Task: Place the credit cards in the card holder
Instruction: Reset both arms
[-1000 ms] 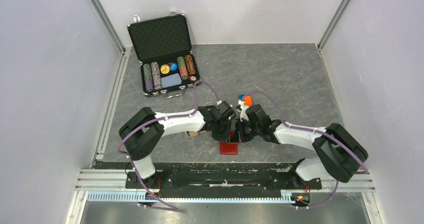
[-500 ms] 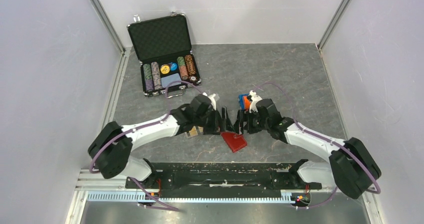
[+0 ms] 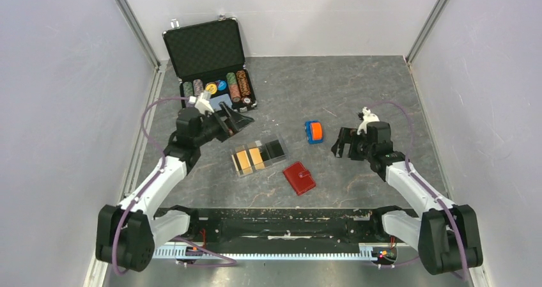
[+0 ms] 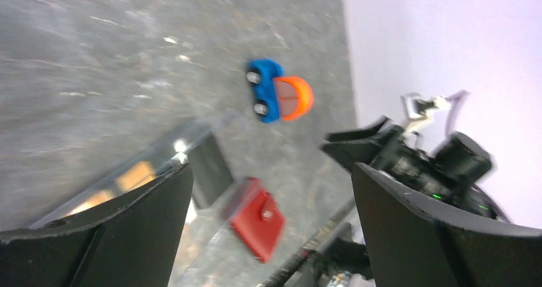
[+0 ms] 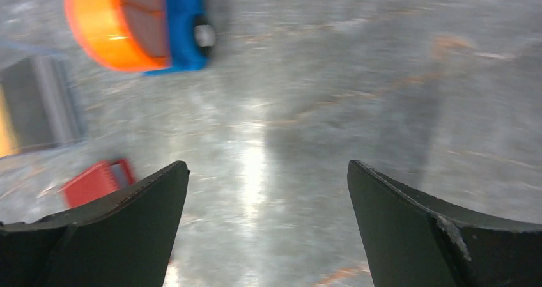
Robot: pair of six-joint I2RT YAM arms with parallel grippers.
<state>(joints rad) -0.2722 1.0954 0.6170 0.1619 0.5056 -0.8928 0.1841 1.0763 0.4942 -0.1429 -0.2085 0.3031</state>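
Two credit cards with orange-gold faces lie flat inside the clear tray, filling its left and middle compartments side by side. The compartment on the right shows only its dark base. The clear tray rests on the grey table, left of the middle and towards the near edge, turned slightly askew.

The left gripper hangs above the surface between the clear tray and the black briefcase, its jaws spread wide with nothing between them. In its wrist view the two dark fingers frame the clear tray, the card holder and the toy below, all blurred. The right gripper hovers over the right half of the surface, well apart from the clear tray. Its jaws are also spread wide, and its wrist view shows only bare table between them.

The small red card holder lies closed just to the right of the clear tray, nearer the near edge. A blue and orange toy stands near the middle of the surface, between the two grippers. The briefcase stands open in the far left corner, with rows of poker chips in its tray.
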